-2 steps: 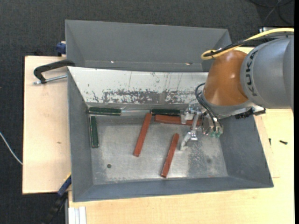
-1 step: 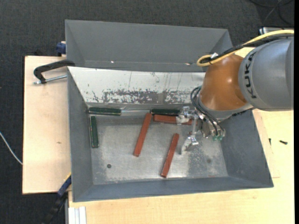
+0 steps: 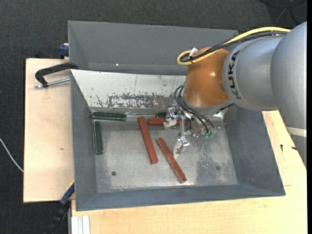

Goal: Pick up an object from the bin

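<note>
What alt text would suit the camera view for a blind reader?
The arm's claw hangs inside the grey bin, beside the upper end of a red stick. A second red stick lies to its left, with two green sticks farther left.

The gripper point(image 3: 182, 143) is hanging low in the bin point(image 3: 83, 145), just beside the upper end of a slanted red stick point(image 3: 171, 161); a longer red stick point(image 3: 147, 140) is lying near its left, a green stick point(image 3: 98, 136) well beyond.

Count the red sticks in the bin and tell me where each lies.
3. The long red stick lies slanted mid-floor; the second red stick just right of it, by the gripper; the short red stick near the back wall. The arm may hide more.
</note>
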Tool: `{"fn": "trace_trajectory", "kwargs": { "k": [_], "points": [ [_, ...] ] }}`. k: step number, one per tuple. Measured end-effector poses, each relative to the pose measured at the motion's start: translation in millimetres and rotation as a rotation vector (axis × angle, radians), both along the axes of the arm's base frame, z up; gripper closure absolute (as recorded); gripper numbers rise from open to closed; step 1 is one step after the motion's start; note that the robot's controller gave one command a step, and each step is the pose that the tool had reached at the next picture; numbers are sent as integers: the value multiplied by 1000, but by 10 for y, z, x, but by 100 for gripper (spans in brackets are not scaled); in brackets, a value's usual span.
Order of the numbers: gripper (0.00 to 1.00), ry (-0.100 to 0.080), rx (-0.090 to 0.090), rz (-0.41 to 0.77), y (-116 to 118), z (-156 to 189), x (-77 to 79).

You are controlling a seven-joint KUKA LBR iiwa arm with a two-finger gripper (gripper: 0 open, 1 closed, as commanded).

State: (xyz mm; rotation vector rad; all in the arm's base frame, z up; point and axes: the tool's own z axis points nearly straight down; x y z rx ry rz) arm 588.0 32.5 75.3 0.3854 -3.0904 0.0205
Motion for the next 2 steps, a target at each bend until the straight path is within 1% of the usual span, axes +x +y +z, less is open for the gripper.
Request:
{"fn": "trace_trajectory", "kwargs": {
  "k": [1, 2],
  "points": [
    [0, 2, -1, 47, 78, 8, 12],
    [0, -23, 21, 355, 198, 89, -167]
  ]
}}
